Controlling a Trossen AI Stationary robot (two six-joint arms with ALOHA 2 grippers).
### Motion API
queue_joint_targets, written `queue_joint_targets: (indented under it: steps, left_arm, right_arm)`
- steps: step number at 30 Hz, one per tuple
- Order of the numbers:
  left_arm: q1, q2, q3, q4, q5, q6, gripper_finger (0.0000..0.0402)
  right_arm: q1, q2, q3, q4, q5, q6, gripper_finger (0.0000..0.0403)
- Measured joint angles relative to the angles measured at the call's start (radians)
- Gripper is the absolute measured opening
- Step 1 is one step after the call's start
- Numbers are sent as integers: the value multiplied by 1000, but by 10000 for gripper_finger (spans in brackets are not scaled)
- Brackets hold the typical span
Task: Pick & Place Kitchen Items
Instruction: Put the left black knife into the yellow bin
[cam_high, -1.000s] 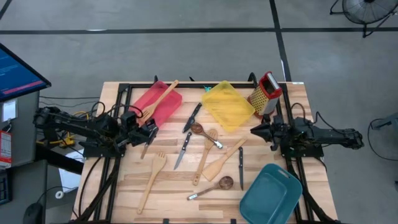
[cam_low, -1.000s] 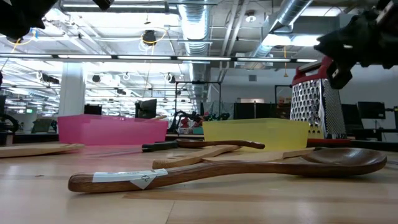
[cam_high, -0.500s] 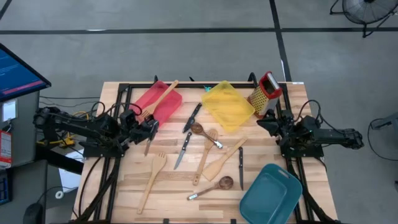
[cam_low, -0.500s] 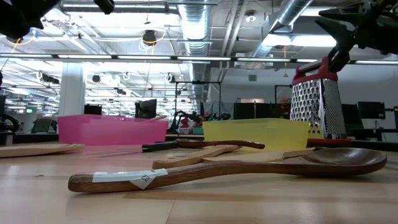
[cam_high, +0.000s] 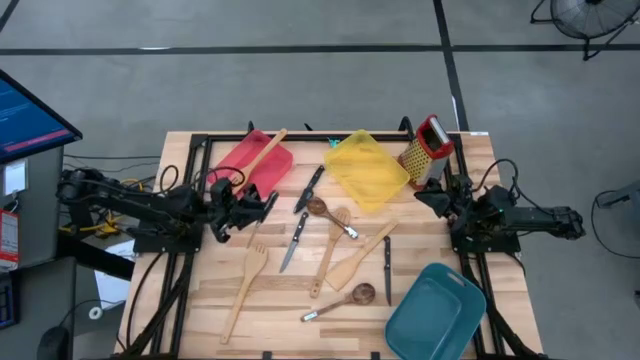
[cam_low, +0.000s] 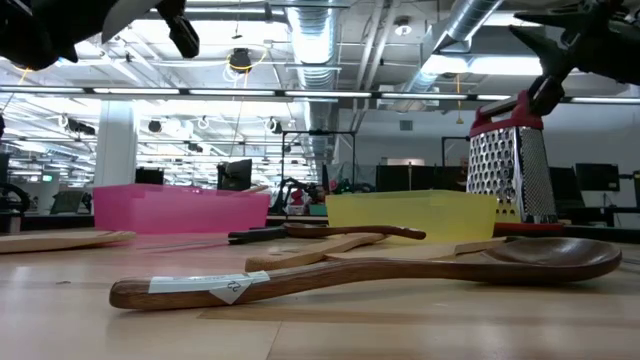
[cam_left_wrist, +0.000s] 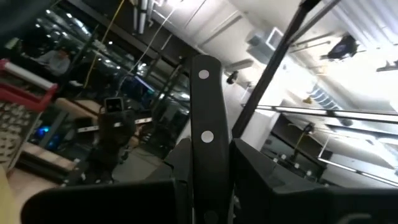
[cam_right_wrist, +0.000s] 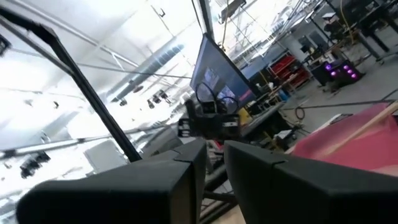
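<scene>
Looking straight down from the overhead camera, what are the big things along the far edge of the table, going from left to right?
Red tray with a wooden spatula lying in it → yellow tray → steel box grater with a red top.

Two dark jointed arms, black cables, blocky fingers (cam_right_wrist: 124, 186)

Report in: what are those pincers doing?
Left pincer clamped on black-handled knife, above table. Right pincer near grater, holding nothing. Other utensils scattered mid-table.
</scene>
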Motion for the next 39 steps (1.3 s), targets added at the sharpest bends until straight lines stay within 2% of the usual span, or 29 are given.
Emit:
queue_joint_targets:
  steps: [5,9,13,18,24,31,39]
  left_arm:
    - [18,1,0,11,0,-25,59]
    - [20,-2,0,16,0,-25,59]
    - [20,-1,0,17,0,-25,59]
    - [20,-1,0,18,0,-25,63]
    - [20,-1,0,21,1,-25,63]
    - [20,-1,0,21,29,-26,63]
    - [20,-1,0,24,60,-26,63]
  right_arm:
    - [2,68,0,93,5,12,72]
    - [2,158,13,87,65,-19,72]
    - [2,274,37,101,111,-17,72]
    - [19,460,97,227,118,-41,72]
    - [95,705,313,263,123,-218,72]
    - [160,1036,622,212,180,-434,77]
    - [161,1395,916,199,181,-650,129]
